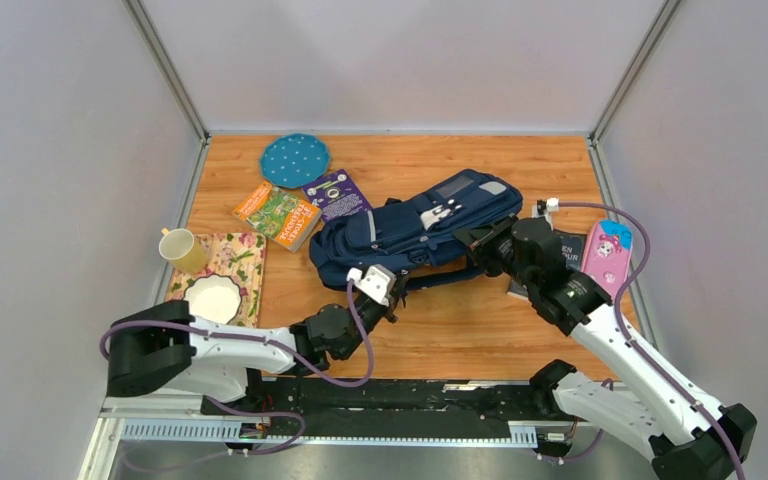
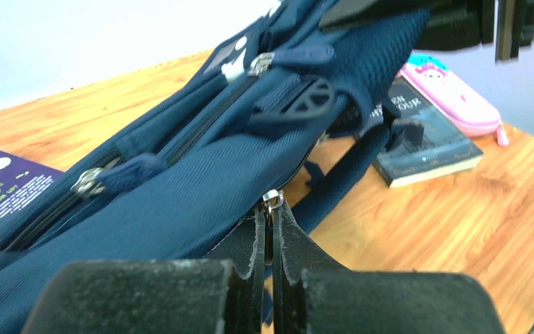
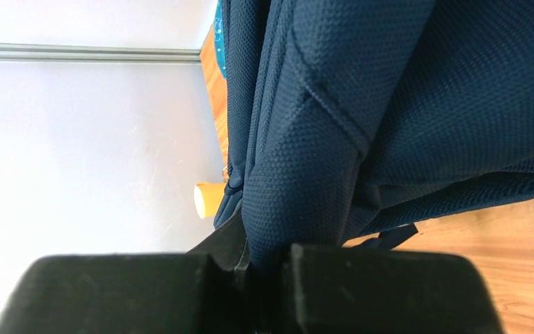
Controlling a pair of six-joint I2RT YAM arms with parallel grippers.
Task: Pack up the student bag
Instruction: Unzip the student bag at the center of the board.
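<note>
2 clamps | left gripper [image 2: 270, 217]: student bag [image 1: 412, 236] near edge | right gripper [image 3: 247, 260]: right end

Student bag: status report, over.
Left tool shut on zipper pull. Right tool shut on student bag fabric. Dark book, pink pencil case beside bag, unpacked.

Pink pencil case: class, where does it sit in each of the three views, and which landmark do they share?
Top external: the pink pencil case at the right edge of the table, beside a dark book.
Left wrist: upper right, just beyond that book.
Right wrist: not in it.
Shared landmark: the navy student bag, seen in all three.
</note>
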